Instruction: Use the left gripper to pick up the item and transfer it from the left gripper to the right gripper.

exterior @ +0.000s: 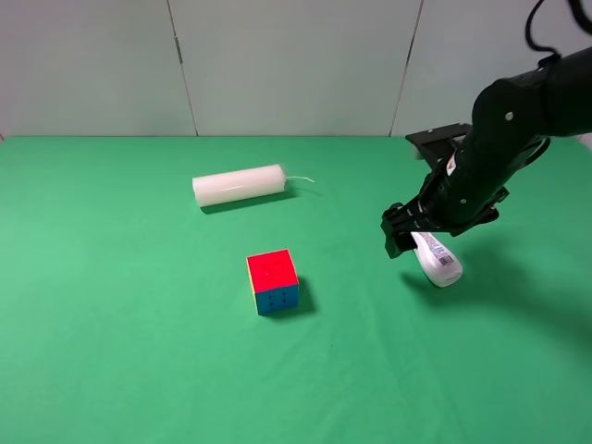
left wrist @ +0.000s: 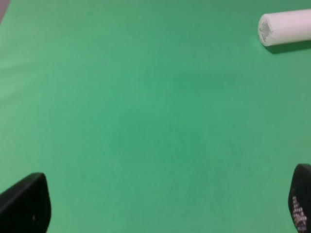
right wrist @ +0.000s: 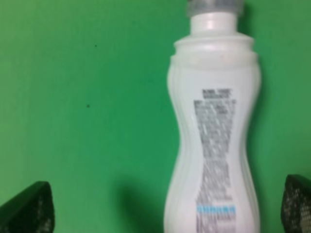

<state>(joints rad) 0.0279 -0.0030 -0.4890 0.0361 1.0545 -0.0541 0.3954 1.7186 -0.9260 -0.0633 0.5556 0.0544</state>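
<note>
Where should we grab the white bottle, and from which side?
Grip the white bottle at its narrow waist, mid-body below the shoulder, closing across the width. It seems to lie on its side on the green cloth, so come from above. The pinched waist should keep it from sliding lengthwise.

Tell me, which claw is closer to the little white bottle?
The right claw. It sits right at the bottle. The left claw is over bare green cloth, away from the white cylinder.
</note>
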